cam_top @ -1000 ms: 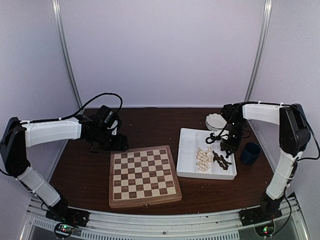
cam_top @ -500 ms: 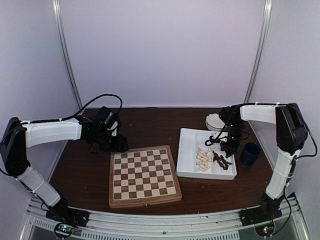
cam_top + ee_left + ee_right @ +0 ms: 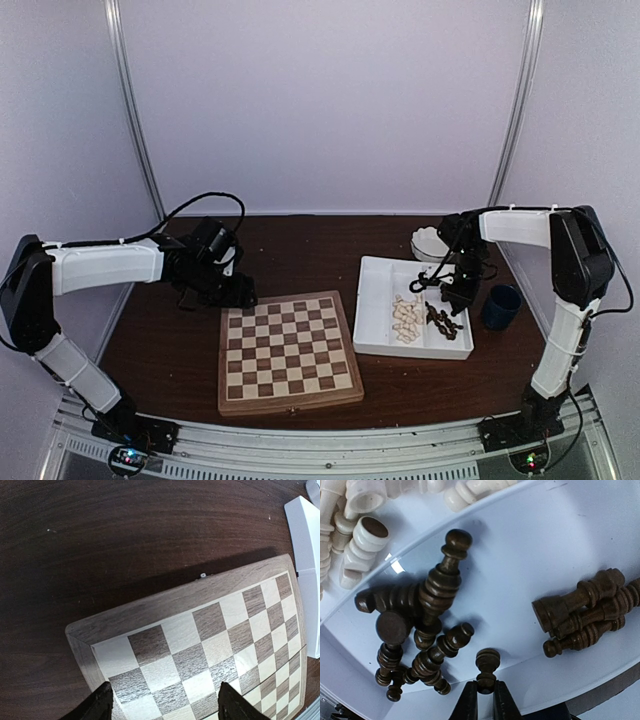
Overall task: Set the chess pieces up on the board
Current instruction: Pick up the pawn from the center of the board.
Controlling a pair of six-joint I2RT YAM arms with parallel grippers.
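Observation:
The wooden chessboard (image 3: 288,350) lies bare at the table's front middle; its far corner shows in the left wrist view (image 3: 210,645). My left gripper (image 3: 232,291) hovers open over the board's far left corner, fingertips (image 3: 102,704) wide apart. My right gripper (image 3: 458,298) is down in the white tray's right compartment, shut on a dark brown chess piece (image 3: 487,671). More dark pieces (image 3: 420,630) lie piled to its left and a few (image 3: 587,610) to its right. Cream pieces (image 3: 407,318) lie in the tray's middle compartment.
The white divided tray (image 3: 377,300) sits right of the board. A small white bowl (image 3: 431,243) stands behind the tray and a dark blue cup (image 3: 501,306) stands to its right. Grey walls enclose the dark table.
My right gripper has closed on one of the dark pieces in the tray. My left gripper has edged a little toward the board's far left corner.

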